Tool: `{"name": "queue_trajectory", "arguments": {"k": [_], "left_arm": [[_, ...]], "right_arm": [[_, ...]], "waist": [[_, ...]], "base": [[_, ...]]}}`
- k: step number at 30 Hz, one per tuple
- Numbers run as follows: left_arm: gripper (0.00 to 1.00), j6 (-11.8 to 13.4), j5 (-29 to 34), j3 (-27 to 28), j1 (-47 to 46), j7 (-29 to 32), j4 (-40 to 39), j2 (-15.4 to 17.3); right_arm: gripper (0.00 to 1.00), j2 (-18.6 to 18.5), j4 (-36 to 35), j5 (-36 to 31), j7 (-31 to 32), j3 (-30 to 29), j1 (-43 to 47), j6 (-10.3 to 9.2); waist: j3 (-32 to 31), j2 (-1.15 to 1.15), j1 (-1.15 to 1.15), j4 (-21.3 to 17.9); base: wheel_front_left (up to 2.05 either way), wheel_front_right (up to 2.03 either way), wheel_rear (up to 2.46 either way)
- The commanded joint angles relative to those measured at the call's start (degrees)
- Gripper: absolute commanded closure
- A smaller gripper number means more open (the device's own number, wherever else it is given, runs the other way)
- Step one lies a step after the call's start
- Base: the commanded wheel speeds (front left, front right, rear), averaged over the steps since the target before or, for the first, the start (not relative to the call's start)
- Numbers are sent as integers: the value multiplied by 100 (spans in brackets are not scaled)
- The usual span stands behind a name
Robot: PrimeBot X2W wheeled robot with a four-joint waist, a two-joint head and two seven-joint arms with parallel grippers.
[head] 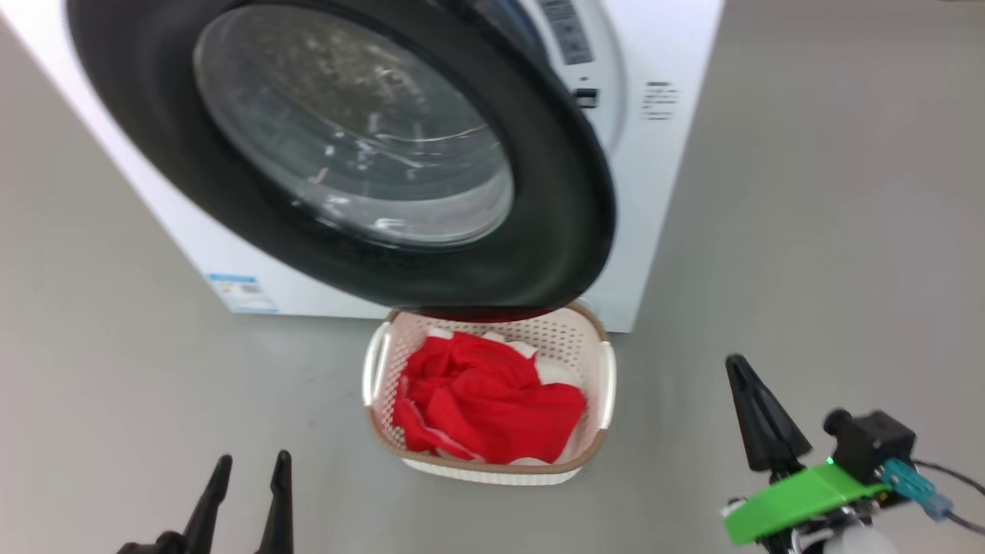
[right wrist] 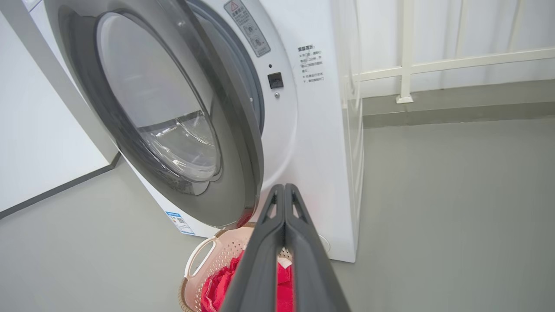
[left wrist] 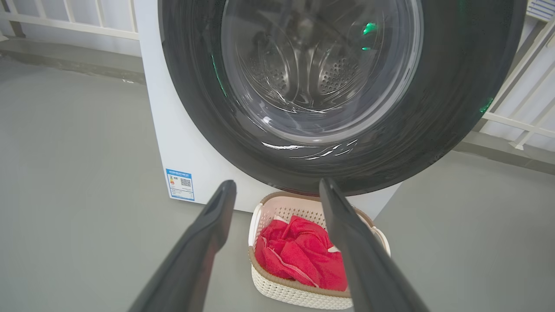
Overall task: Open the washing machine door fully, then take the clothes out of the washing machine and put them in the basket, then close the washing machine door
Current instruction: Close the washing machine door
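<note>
Grey floor (head: 115, 369) runs up to the white washing machine (head: 662, 192). Left of the basket (head: 375, 362), nearer the robot, the left gripper (head: 254, 456) hangs with its two fingers spread wide, gripping and touching nothing. The basket stands on the floor against the machine's front, the red clothes (head: 485, 400) heaped inside it. Over the basket's far edge the washing machine door (head: 554, 231) stands swung partly out, unlatched. Right of the basket, the right gripper (head: 736, 362) has its fingers pressed together, empty, apart from the door.
</note>
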Motion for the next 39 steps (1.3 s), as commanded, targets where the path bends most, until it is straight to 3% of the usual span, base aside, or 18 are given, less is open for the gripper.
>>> {"name": "queue_trajectory", "arguments": {"k": [1, 19, 39], "left_arm": [[0, -31, -21, 161, -264, -53, -115, 40], [0, -31, -487, -402, -770, -53, -169, 15], [0, -31, -868, -703, -1477, -53, -388, 14]], "right_arm": [[100, -54, -103, -81, -37, 194, -310, 2], [100, -313, 191, -186, -37, 480, -1864, 2], [100, -525, 130, -329, -37, 155, -2959, 2]], "waist": [[123, 0, 0, 357], [881, 0, 0, 1221], [2053, 0, 0, 1343]], "base": [[0, 0, 0], [0, 0, 0], [0, 0, 0]]}}
